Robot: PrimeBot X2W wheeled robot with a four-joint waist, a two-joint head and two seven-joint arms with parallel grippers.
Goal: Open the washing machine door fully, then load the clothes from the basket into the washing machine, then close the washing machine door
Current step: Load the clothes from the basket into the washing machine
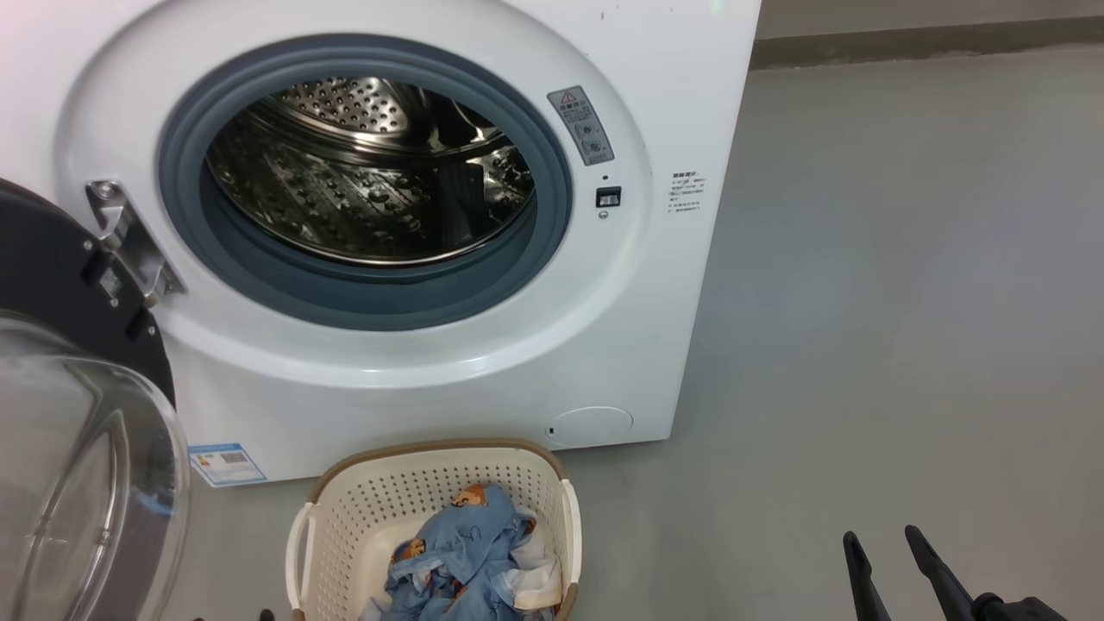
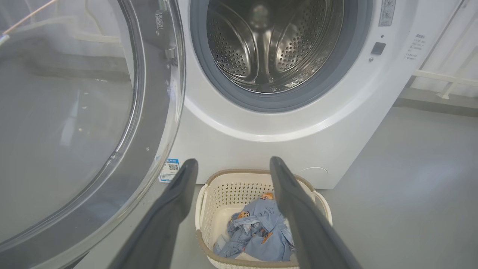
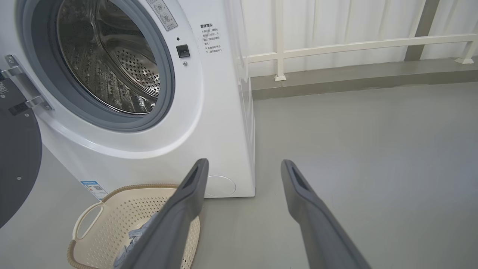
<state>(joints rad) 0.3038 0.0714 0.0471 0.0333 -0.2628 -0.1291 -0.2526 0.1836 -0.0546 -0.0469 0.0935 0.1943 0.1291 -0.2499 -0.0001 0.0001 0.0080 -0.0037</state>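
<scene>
The washing machine door stands swung wide to the left of the washing machine, hanging on its metal hinge, so the perforated steel drum is exposed inside the grey gasket. The clothes, blue fabric with orange prints, lie heaped in the basket, which sits on the grey floor just in front of the machine.

The left wrist view shows the door's bulging clear glass on the left and looks straight into the drum. The right wrist view catches the door's dark rim by the hinge, the machine's right side panel and a white railing behind it. The head view gives the blue sticker at the machine's lower left corner.

The left gripper hovers above the basket with its fingers spread and nothing between them. The right gripper is likewise spread and empty, over bare floor to the right of the basket.
</scene>
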